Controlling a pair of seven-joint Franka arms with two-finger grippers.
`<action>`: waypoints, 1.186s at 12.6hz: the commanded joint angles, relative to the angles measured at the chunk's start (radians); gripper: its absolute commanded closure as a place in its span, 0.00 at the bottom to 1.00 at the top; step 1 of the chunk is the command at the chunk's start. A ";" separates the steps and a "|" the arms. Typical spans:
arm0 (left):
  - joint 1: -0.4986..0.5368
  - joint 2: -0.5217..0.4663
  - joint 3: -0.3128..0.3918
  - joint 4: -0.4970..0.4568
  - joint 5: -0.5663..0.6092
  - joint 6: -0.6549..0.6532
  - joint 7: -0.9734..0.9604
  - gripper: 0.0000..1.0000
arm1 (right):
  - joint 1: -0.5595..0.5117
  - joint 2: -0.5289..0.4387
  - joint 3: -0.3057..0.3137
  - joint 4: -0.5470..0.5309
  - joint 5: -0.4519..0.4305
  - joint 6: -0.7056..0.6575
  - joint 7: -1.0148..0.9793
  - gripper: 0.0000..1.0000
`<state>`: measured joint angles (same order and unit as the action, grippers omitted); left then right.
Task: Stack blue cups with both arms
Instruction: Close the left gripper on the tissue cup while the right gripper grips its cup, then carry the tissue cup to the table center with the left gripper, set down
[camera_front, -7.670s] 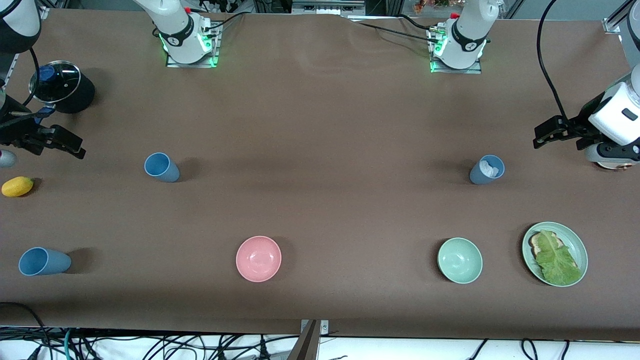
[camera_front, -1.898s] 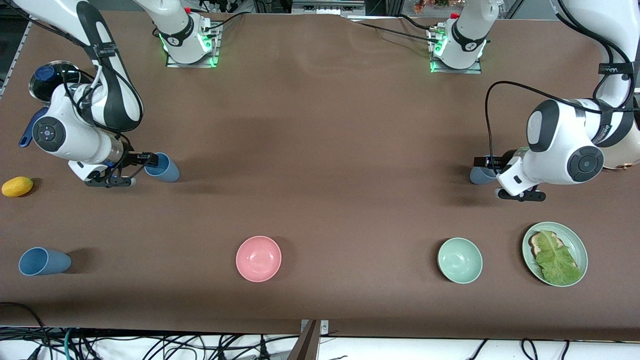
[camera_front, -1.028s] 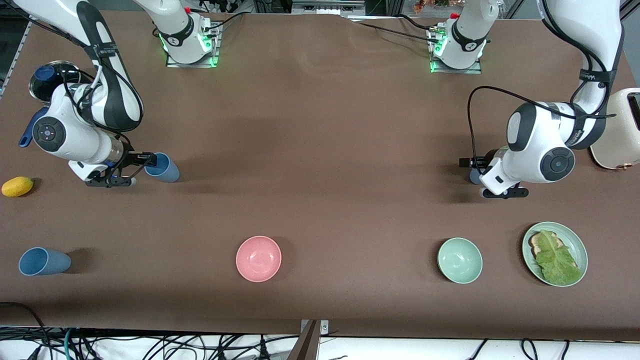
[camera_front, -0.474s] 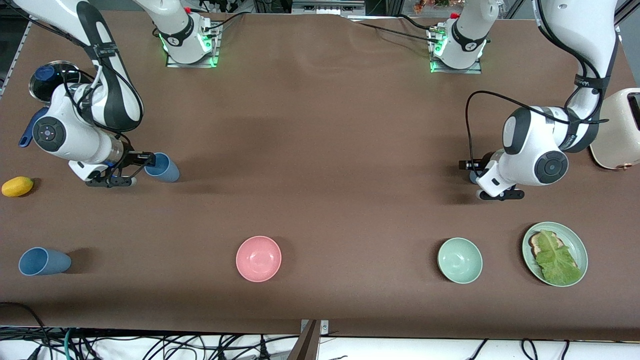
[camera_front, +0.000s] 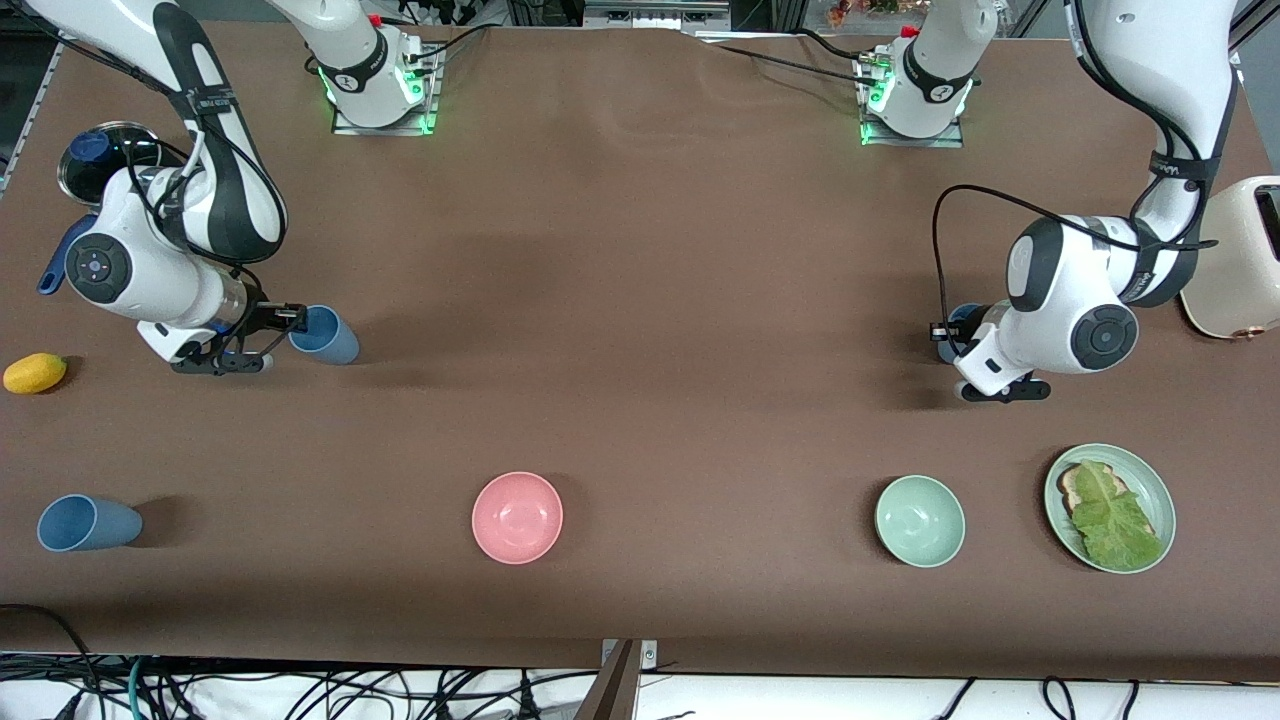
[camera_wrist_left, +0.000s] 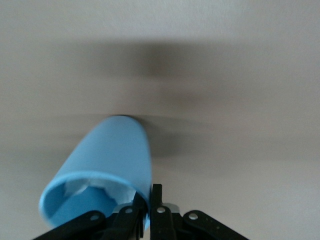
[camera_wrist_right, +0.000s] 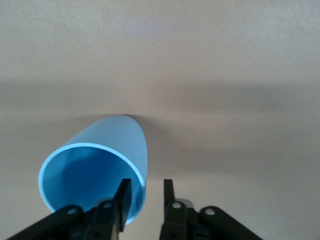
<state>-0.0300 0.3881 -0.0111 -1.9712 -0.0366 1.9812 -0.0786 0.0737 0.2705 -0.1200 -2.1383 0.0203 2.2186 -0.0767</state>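
The right gripper (camera_front: 283, 322) sits at the middle left of the front frame, at the rim of a mid-blue cup (camera_front: 328, 335). In its wrist view the fingers straddle the cup wall (camera_wrist_right: 107, 165), one inside and one outside, with a gap still showing, so they stand apart and not yet clamped.

At the middle right, the left gripper (camera_front: 945, 332) has its fingers pinched together on the rim of the grey-blue cup (camera_front: 957, 330), which is mostly hidden under the wrist. The wrist view shows that cup (camera_wrist_left: 107, 167) with something white crumpled inside (paper, perhaps).

A third cup (camera_front: 85, 523) stands upright at the lower left, well apart from both arms.

Risks, as I judge them: a one-wall rim grip is thin, so either cup may swing or slip when lifted. The right fingers could nudge their cup over if they close off-centre. The white wad may stop one cup seating fully in the other, leaving the stack tilted
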 joint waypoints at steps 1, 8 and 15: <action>-0.017 0.020 -0.003 0.026 -0.012 -0.002 -0.013 1.00 | -0.008 -0.016 0.003 -0.020 0.018 0.013 -0.023 0.70; -0.334 0.078 -0.009 0.214 -0.179 -0.097 -0.395 1.00 | -0.008 -0.016 0.003 -0.023 0.018 0.015 -0.023 0.85; -0.576 0.301 -0.007 0.499 -0.309 -0.072 -0.748 1.00 | -0.008 -0.019 0.002 -0.023 0.018 0.013 -0.029 1.00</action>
<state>-0.5982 0.6298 -0.0351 -1.5434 -0.3184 1.9224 -0.8062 0.0732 0.2686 -0.1196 -2.1403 0.0251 2.2194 -0.0799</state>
